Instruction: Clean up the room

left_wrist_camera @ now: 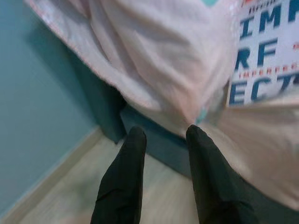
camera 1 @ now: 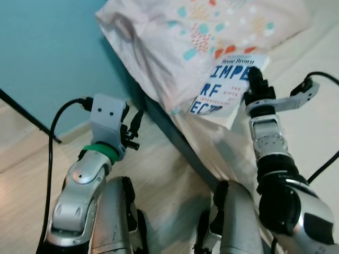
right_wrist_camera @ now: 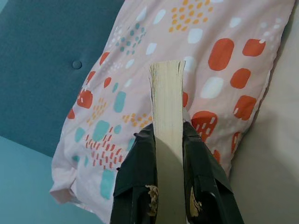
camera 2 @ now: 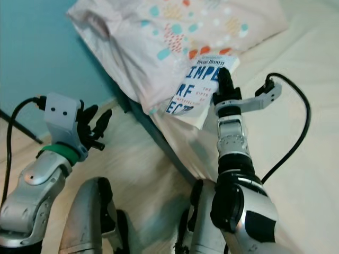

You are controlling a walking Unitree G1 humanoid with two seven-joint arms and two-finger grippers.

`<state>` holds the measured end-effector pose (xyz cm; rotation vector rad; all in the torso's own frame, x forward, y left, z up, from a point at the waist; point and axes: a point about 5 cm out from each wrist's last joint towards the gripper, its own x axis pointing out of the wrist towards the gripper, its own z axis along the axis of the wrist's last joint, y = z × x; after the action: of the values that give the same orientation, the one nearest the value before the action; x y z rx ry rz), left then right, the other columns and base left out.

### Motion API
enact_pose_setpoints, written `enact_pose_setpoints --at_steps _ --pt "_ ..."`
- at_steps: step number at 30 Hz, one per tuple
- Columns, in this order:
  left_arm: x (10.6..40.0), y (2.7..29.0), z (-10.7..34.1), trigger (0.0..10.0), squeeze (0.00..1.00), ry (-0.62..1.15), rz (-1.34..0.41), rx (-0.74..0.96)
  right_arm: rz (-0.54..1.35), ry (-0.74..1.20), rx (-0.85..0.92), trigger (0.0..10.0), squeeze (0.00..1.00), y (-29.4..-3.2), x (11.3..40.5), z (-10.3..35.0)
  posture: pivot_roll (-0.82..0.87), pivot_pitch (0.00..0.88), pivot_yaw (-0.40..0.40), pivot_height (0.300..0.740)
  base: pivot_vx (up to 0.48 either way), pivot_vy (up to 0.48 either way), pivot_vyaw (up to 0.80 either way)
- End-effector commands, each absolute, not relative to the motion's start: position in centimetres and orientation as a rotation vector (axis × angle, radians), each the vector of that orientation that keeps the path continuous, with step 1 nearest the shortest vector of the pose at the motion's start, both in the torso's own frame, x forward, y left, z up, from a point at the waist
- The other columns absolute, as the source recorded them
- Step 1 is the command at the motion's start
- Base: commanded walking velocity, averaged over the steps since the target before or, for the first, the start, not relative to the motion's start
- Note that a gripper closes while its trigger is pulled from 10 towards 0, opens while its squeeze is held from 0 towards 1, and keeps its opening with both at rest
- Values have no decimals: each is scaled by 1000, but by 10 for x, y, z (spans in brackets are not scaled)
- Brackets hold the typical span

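Note:
A white paperback book [camera 1: 225, 90] with large blue letters on its cover is held above the bed's edge, in front of a patterned pillow [camera 1: 175, 37]. My right gripper [camera 1: 253, 74] is shut on the book, one black finger on each side of its page block [right_wrist_camera: 168, 140]. My left gripper [camera 1: 132, 129] hangs lower on the left, over the wooden floor beside the bed, open with nothing between its fingers [left_wrist_camera: 124, 177].
The cream bed sheet [camera 1: 312, 58] stretches to the right. A dark teal bed frame [camera 1: 177, 145] runs diagonally below the pillow. A teal wall [camera 1: 47, 53] stands at the left, with a black trim [camera 1: 24, 114] along its side edge. Light wooden floor [camera 1: 159, 180] lies between.

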<state>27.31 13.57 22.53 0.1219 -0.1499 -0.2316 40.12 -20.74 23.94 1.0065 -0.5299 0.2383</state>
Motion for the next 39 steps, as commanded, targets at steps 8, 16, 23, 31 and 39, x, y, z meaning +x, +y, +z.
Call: enact_pose_setpoints --at_steps 8,16,23,31,39 --pt "254 137 222 10000 0 -60 -254 121 75 -622 982 10000 0 -249 393 237 352 506 106 516 0 0 0" --pt "253 131 221 10000 0 -24 -295 115 -100 -713 971 10000 0 -298 371 222 332 492 129 516 0 0 0" --pt "253 129 223 10000 0 -11 -306 115 -248 -766 978 10000 0 -318 356 206 333 469 150 516 0 0 0" --pt "253 128 224 10000 0 -8 -319 118 -274 -762 1011 10000 0 -319 352 195 337 461 159 516 0 0 0" --pt "253 128 223 10000 0 0 -309 117 -210 -713 1019 10000 1000 -311 360 198 337 458 149 516 0 0 0"
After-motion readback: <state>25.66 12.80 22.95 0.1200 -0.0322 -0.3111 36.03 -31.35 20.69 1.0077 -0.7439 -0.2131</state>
